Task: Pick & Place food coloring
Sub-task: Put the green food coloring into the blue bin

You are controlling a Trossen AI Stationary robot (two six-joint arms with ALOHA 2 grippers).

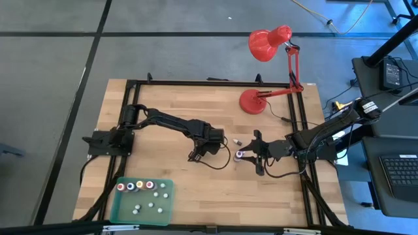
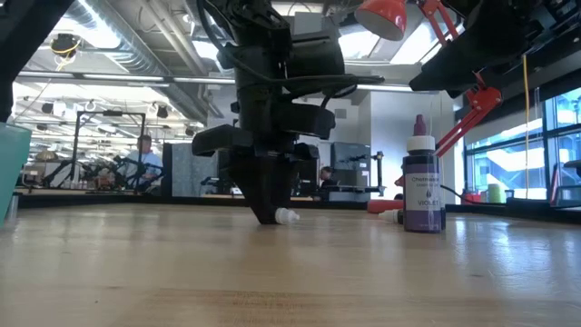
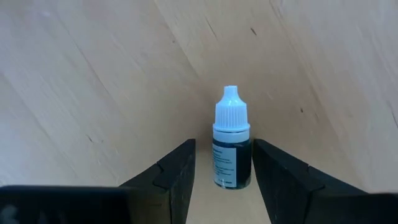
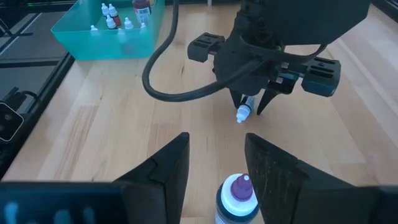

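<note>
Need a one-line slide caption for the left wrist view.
Left gripper straddles a dark, white-capped food coloring bottle lying on the wooden table.
</note>
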